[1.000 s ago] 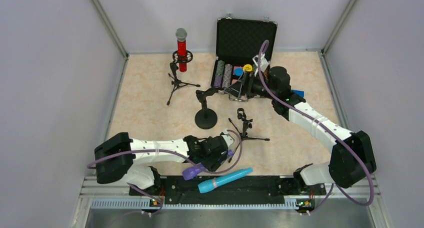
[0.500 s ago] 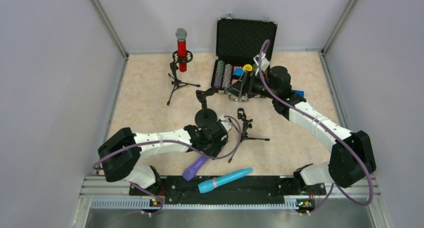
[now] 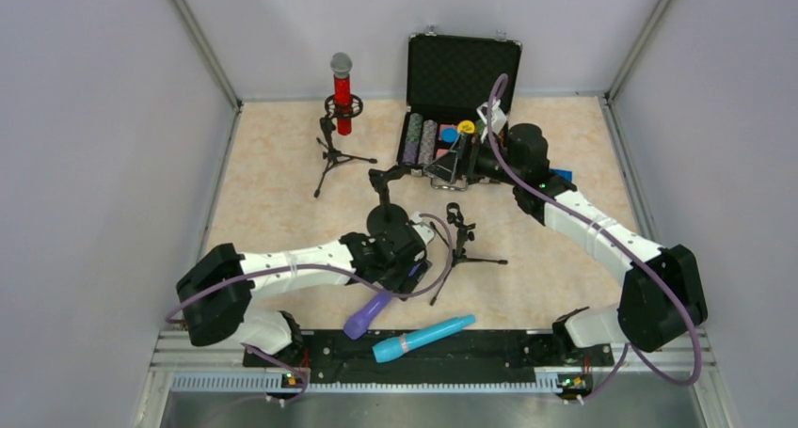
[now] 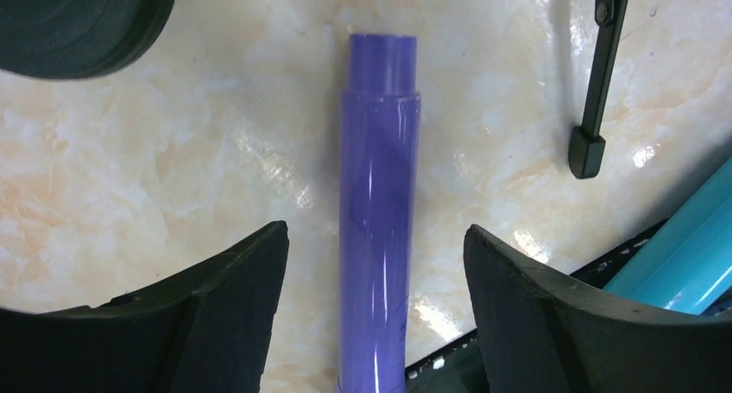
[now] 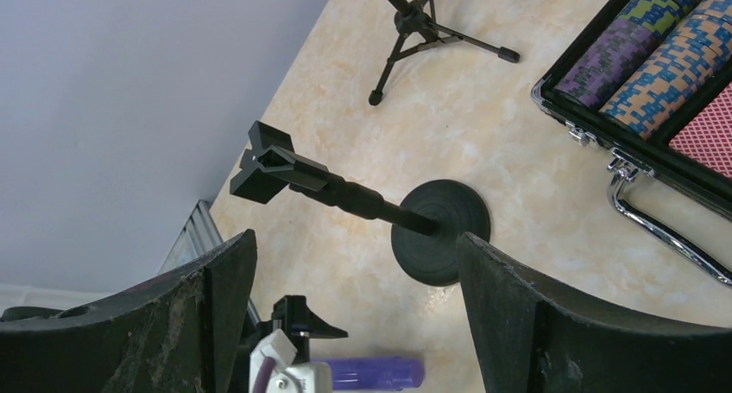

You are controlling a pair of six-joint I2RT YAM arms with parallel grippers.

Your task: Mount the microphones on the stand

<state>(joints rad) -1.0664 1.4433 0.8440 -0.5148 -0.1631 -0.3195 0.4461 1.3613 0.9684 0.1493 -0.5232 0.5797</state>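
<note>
Nearest, across the black rail (image 3: 508,348) at the tabletop's (image 3: 282,183) front edge: turquoise microphone (image 3: 423,338), lying loose and slanted. Just beyond, flat on the tabletop: purple microphone (image 4: 377,220), long axis running near-left to far-right in the overhead view, head end toward the rail. In the left wrist view, runs straight up the middle between the left gripper's (image 4: 373,233) fingers (image 4: 216,324). Fingers released, spread wide, a clear gap to the barrel on either side; hovers above, not yet down around it. Looks centred well enough for a straight descent and a pinch across the barrel. Left arm plainly the nearer one. Further back, round-base stand (image 5: 440,229) with its clip (image 5: 263,164) empty, and a small tripod stand (image 3: 459,235) just beside, also empty. Right gripper (image 5: 356,237) well apart, by the open case (image 3: 461,71), fingers released, holding nothing. Farthest, red microphone (image 3: 342,99) upright in the back tripod stand (image 3: 331,155)
</note>
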